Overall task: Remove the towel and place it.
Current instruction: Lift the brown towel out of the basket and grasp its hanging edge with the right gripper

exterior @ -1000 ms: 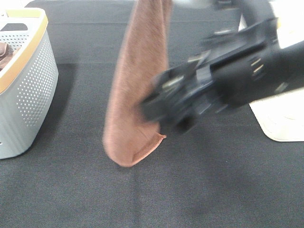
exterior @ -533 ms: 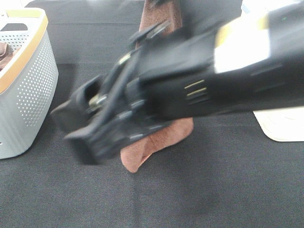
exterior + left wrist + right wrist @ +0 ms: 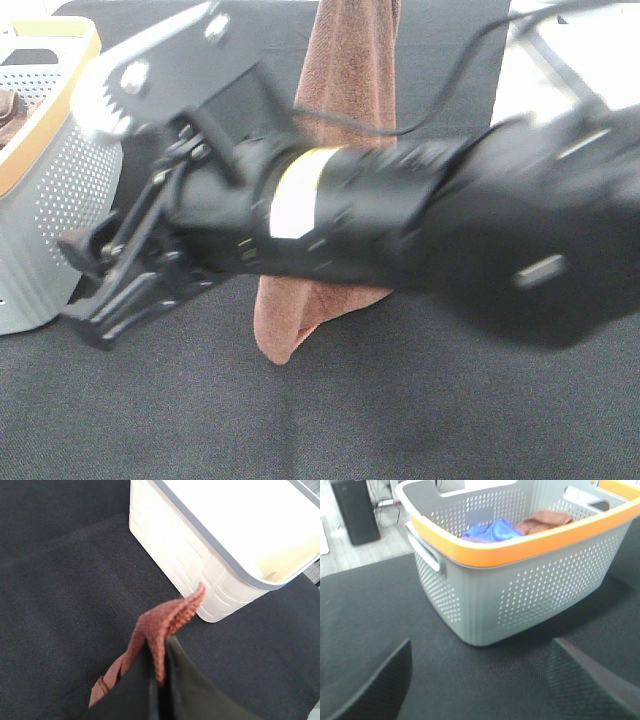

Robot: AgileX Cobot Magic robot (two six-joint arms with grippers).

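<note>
The rust-brown towel (image 3: 345,70) hangs from above the top edge of the exterior view down to the black table, its lower tip (image 3: 278,352) at or just above the cloth surface. In the left wrist view my left gripper (image 3: 159,666) is shut on a folded edge of the towel (image 3: 165,620). That gripper is out of sight in the exterior view. My right arm crosses in front of the towel. The right gripper (image 3: 92,290) is open and empty beside the grey basket. Its two fingers stand wide apart in the right wrist view (image 3: 480,680).
A grey perforated basket with an orange rim (image 3: 50,200) stands at the left; in the right wrist view the basket (image 3: 520,590) holds a blue cloth (image 3: 490,530) and a darker brown bunched item (image 3: 545,519). A white bin (image 3: 225,540) stands on the table's other side.
My right arm has swept leftward across the front of the hanging towel, and its gripper is now beside the basket. The towel still hangs from the left gripper, shifted slightly right.
</note>
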